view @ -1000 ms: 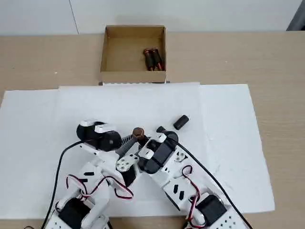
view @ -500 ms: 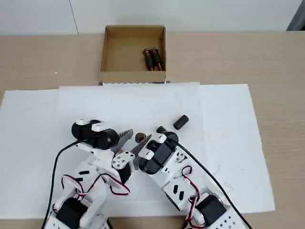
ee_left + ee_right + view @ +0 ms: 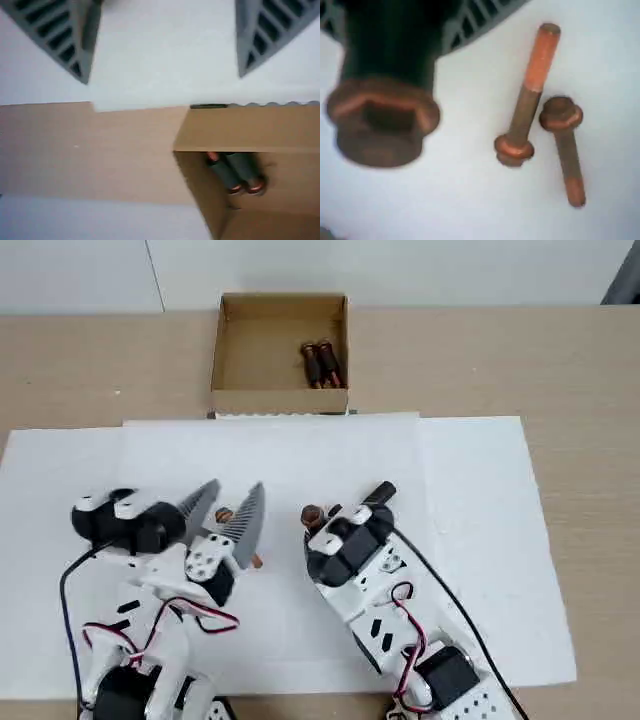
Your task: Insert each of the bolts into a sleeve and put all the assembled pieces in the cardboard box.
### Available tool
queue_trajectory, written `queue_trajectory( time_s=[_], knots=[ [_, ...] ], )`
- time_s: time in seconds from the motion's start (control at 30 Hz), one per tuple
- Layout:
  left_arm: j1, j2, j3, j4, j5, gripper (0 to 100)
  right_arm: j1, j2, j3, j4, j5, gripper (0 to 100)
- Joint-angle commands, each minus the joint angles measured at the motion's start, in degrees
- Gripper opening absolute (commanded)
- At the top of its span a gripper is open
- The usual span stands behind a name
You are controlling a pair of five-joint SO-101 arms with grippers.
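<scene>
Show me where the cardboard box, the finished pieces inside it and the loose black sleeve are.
cardboard box (image 3: 280, 401), high view, front wall.
finished pieces (image 3: 322, 364), high view, middle of the pair.
black sleeve (image 3: 381, 494), high view, its middle.

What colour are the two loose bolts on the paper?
The bolts are coppery brown with orange tips; right wrist view.

We find two assembled pieces (image 3: 322, 363) in the cardboard box (image 3: 280, 400) — behind the sheet (image 3: 480, 540), whose bolts (image 3: 531, 90) lie left of the sleeve (image 3: 378, 496)
</scene>
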Motion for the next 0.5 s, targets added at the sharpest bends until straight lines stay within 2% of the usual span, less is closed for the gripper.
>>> queue_trajectory(
  time_s=[0.0,0.23,0.33,0.47],
  knots=[
    [-3.34,-0.26,-0.13,3.25,-1.32,18,0.75,0.04,-7.3,1.8,-1.93,0.2],
    [-5.63,-0.35,7.25,4.75,-2.73,18,0.92,2.59,-14.59,4.44,-1.93,0.2],
    [-6.07,-0.35,10.86,4.75,-2.81,18,0.92,9.89,-20.75,4.35,-2.29,0.2],
    [-6.15,-0.53,14.2,4.75,-2.64,18,0.92,25.01,-33.58,4.44,-7.47,0.2]
  ],
)
